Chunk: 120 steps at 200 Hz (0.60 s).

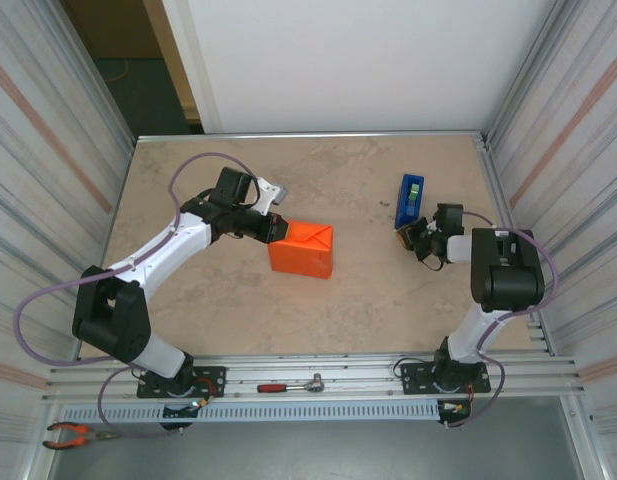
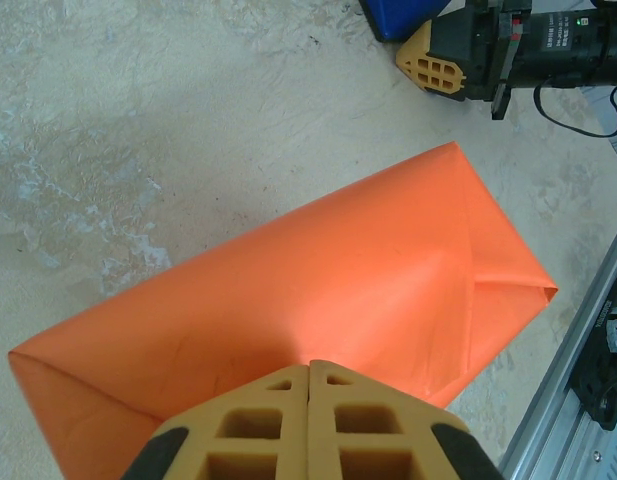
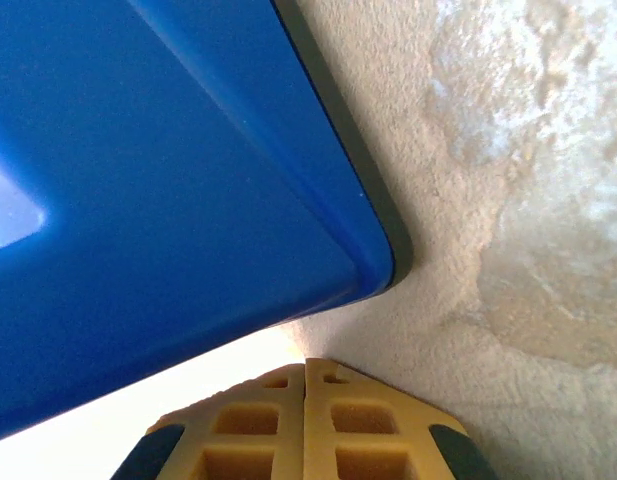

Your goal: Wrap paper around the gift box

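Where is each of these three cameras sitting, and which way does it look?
Top: above and behind, looking down at the table; both arms show, left gripper at the orange paper, right gripper by the blue dispenser.
Left wrist: looks past its shut fingers at the paper.
Right wrist: looks past its shut fingers at the dispenser.
Shared: the left wrist view also catches the right gripper and dispenser.

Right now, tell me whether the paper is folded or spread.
Folded. The paper forms a boxy parcel, with triangular creased flaps at both ends.
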Available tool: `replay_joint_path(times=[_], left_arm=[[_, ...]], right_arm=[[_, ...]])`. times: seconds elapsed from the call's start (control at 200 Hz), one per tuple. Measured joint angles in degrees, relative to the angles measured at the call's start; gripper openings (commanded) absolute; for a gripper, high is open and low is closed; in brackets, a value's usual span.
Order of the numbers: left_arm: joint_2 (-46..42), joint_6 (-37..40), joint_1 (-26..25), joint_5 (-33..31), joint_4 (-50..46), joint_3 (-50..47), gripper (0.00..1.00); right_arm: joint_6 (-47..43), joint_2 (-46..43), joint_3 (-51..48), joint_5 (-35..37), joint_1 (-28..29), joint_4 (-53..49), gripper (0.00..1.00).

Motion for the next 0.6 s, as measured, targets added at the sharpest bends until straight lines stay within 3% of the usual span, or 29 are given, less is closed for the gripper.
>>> replay_joint_path(times=[0.311,0.476,0.601], left_arm=[[0.00,0.00,0.00,-0.02,0.04,-0.02,0.06],[0.00,0.00,0.00,-0.02,0.15,-0.07,0.06],[0.00,0.00,0.00,-0.02,0.15,-0.07,0.06]], right_arm=[[-0.11,-11.45,-0.39,0.44,2.54,-5.35,0.00],[-0.13,-19.06,5.49,2.25,10.40,-10.93,0.00],[-0.04,-21.84,10.56,4.52,19.47,-13.57,0.00]])
